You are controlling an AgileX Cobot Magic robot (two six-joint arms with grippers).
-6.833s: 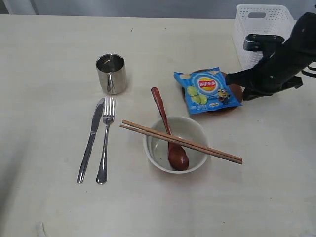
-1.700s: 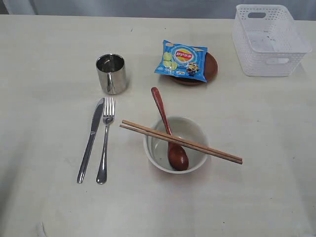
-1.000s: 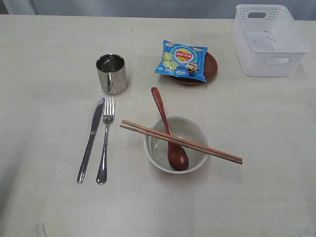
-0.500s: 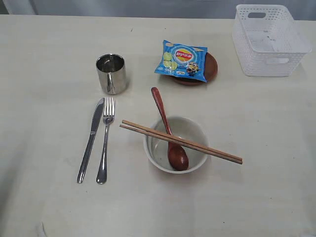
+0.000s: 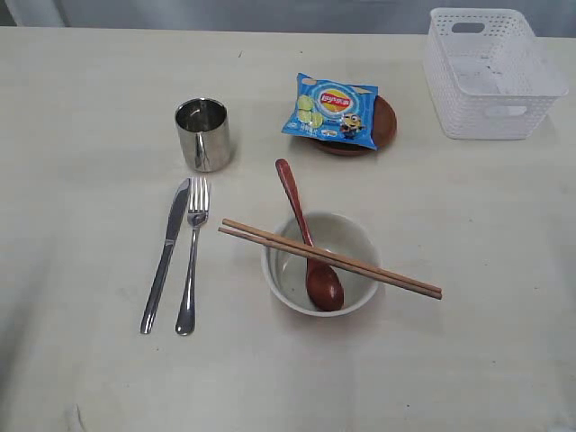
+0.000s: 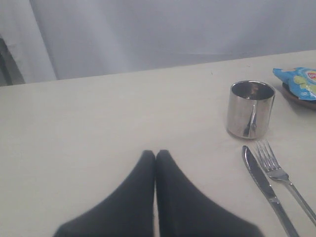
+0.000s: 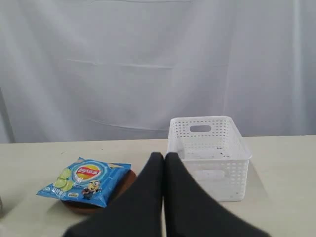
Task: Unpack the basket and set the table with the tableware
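White lattice plastic basket [image 5: 490, 115]: empty, at cream table's [image 5: 90, 108] corner. Blue snack bag [image 5: 331, 110]: on brown round plate [image 5: 386, 122]. Left and right jaws: together.

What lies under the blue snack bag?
A dark brown round plate lies under the blue snack bag. Only its rim on the basket side and near edge shows; the bag covers the middle, so anything else on the plate cannot be seen.

A softly lit, creased white curtain [image 7: 98, 64] fills the backdrop.
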